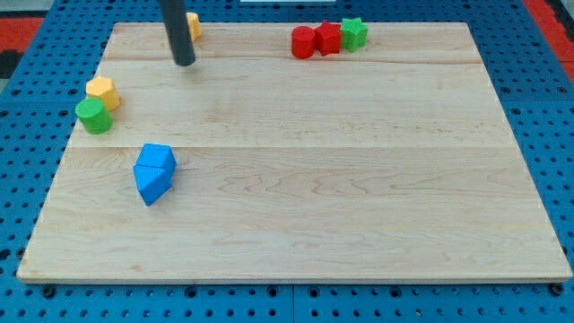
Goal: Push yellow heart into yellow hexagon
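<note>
Light is bright and even across the pale wooden worktop (314,179), with no harsh glare; only a faint sheen lies on the boards toward the far edge. Shadows are soft and short: a thin dark rim sits under the two blue blocks (153,172) at the near left, and under the round green block (93,117) at the left edge. The dark rod (178,31) looks slightly soft-edged, and my tip (184,63) casts almost no shadow. Focus is fair overall, with fine wood grain smeared. The worktop's edges show mild perspective taper, no obvious bending.
</note>
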Robot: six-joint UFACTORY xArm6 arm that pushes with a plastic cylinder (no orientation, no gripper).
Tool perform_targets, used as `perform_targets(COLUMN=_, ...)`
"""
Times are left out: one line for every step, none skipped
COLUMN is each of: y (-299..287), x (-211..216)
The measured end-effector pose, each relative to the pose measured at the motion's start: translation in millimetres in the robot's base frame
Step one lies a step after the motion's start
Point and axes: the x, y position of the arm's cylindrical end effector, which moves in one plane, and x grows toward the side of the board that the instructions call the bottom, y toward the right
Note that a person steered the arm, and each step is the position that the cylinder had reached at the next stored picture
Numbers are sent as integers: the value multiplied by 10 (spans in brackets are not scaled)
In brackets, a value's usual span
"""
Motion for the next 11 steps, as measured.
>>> perform_targets(y=-1019, x=-352)
perform_targets(y=-827, x=-975)
perform_targets(y=-621, x=-994)
perform_targets(y=2, x=-992)
perform_targets(y=549, x=-971)
perform_targets(y=619, x=-673)
perform_targets(y=721, x=-239)
perform_targets(y=1326, x=6)
perform_targets(y=1611, x=-457)
perform_targets(y=1278, x=-727)
perform_targets(y=1220, x=-973)
